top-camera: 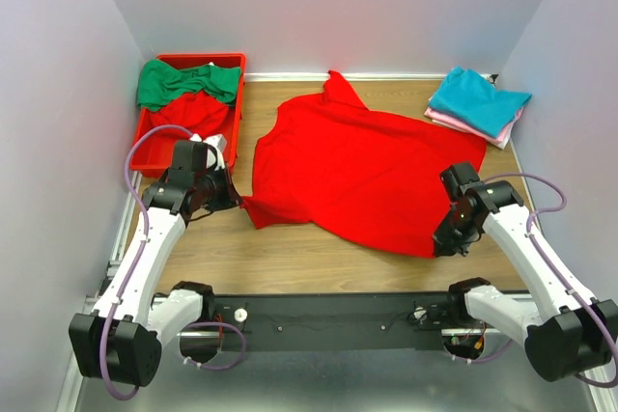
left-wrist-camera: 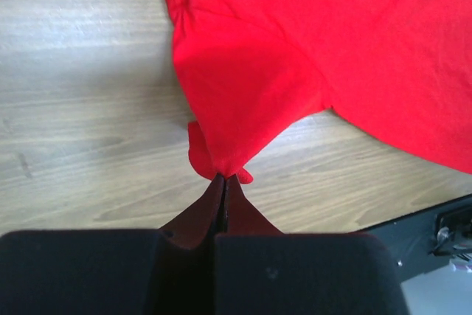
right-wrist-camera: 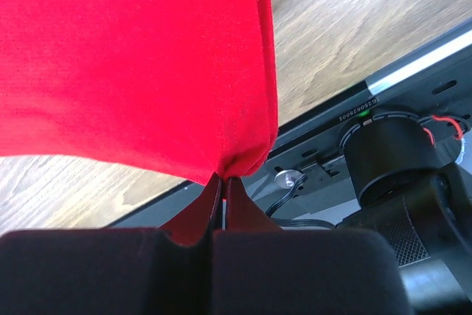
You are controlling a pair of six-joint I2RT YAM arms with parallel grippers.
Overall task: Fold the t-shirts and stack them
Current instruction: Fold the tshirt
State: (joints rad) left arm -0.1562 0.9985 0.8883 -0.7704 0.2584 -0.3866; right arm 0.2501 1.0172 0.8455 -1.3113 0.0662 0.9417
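A bright red t-shirt [top-camera: 357, 166] lies spread across the middle of the wooden table. My left gripper [top-camera: 235, 202] is shut on its near left corner, and the cloth [left-wrist-camera: 243, 101] bunches into a pinch at the fingertips [left-wrist-camera: 223, 177]. My right gripper [top-camera: 446, 244] is shut on the near right corner, where the hem [right-wrist-camera: 147, 64] hangs from the pinch above the bare wood. A teal t-shirt [top-camera: 478, 98] lies folded on a pink one [top-camera: 454, 123] at the back right. A green t-shirt [top-camera: 183, 82] and another red one [top-camera: 193, 111] sit crumpled in the bin.
The red plastic bin [top-camera: 235, 96] stands at the back left, close behind the left arm. A black rail [top-camera: 338, 320] with cables runs along the table's near edge. White walls close in on three sides. Bare wood [top-camera: 319, 253] shows between shirt and rail.
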